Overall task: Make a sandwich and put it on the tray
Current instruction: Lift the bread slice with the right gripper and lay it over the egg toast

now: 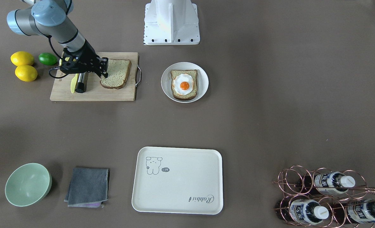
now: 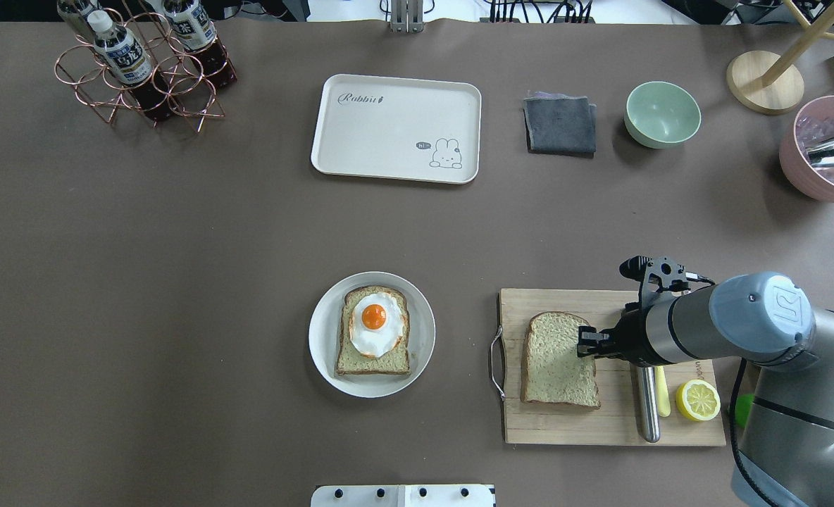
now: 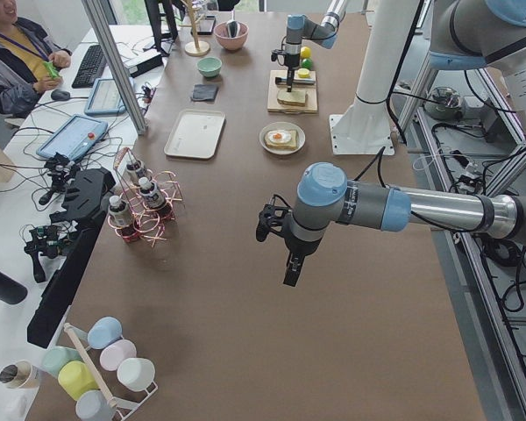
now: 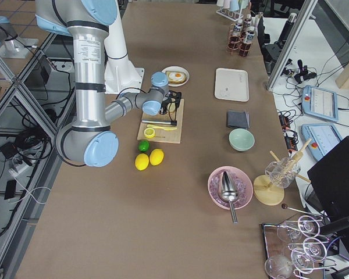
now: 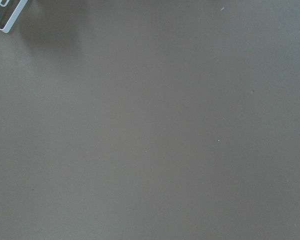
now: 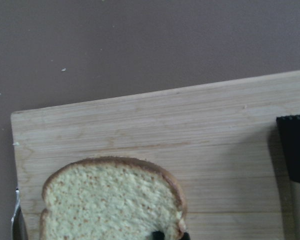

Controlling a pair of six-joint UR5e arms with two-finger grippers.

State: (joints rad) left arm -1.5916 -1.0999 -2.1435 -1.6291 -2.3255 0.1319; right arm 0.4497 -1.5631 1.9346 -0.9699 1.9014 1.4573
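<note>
Overhead exterior, right tool (image 2: 587, 343) at bread slice (image 2: 554, 360) edge, tray (image 2: 389, 134) well apart

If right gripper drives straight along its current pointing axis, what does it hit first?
The bread slice on the cutting board: the right gripper points down over the slice's edge nearest the knife. Whether it already touches is unclear.

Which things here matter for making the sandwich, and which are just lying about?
For the job: plain brown-crusted bread slice on the wooden cutting board, right gripper at its edge, egg-topped bread slice on the round white plate, cream rectangular plastic tray.

Lying about: two yellow lemons, green lime, mint-green bowl, folded grey cloth, copper wire bottle rack.
</note>
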